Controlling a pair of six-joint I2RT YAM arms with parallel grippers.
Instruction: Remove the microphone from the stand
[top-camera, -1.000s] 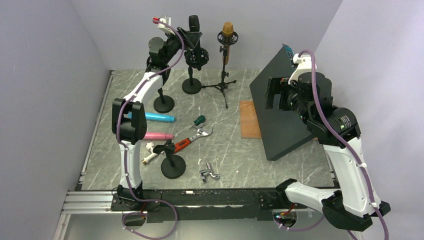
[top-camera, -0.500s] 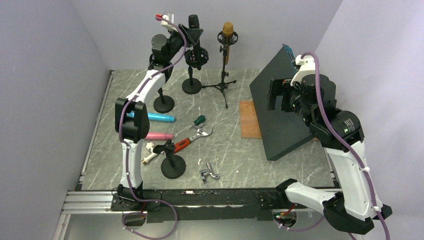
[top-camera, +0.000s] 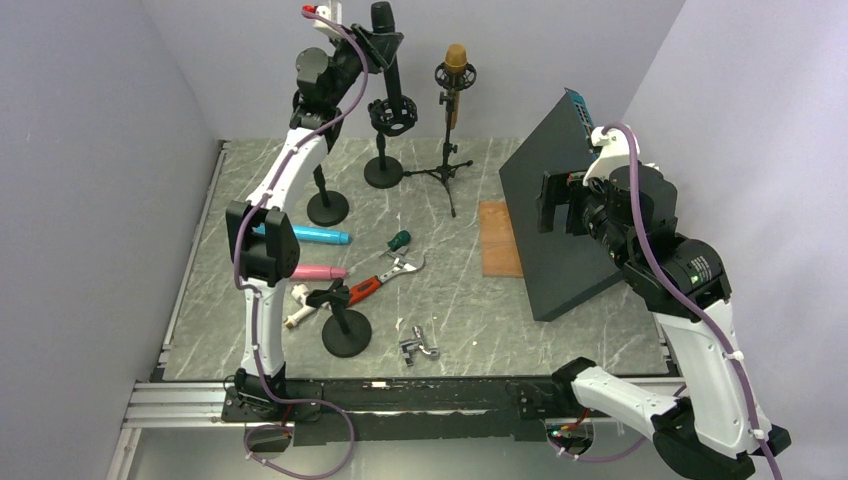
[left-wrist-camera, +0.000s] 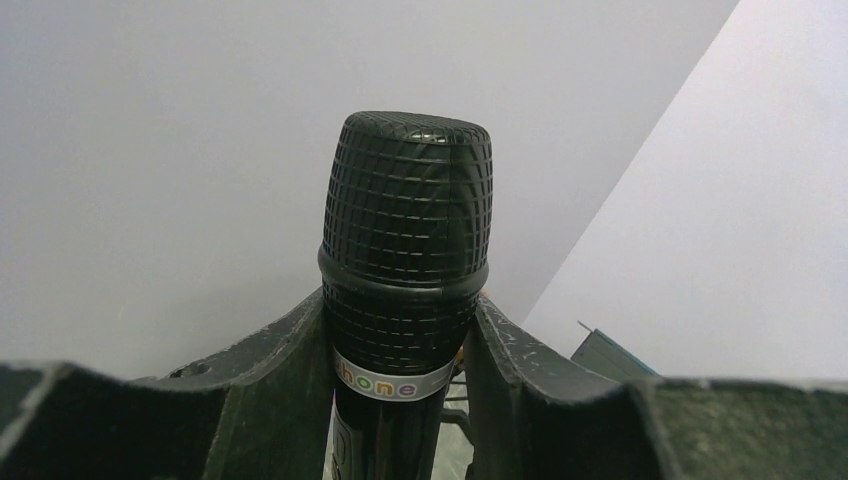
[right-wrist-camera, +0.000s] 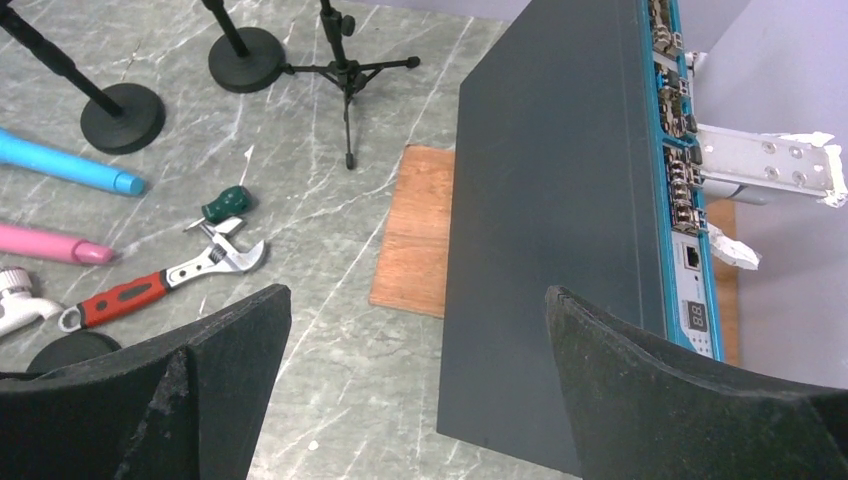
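While right fingers (right-wrist-camera: 225, 355) stand wide apart, left fingers (left-wrist-camera: 275, 385) clamp microphone (left-wrist-camera: 405, 235).

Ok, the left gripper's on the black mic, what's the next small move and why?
Probably lift straight up. The left gripper is closed on the mic just below its head, and in the top view the mic's lower end seems to sit in the ring of the stand, so a vertical pull should slide it free without tipping anything.
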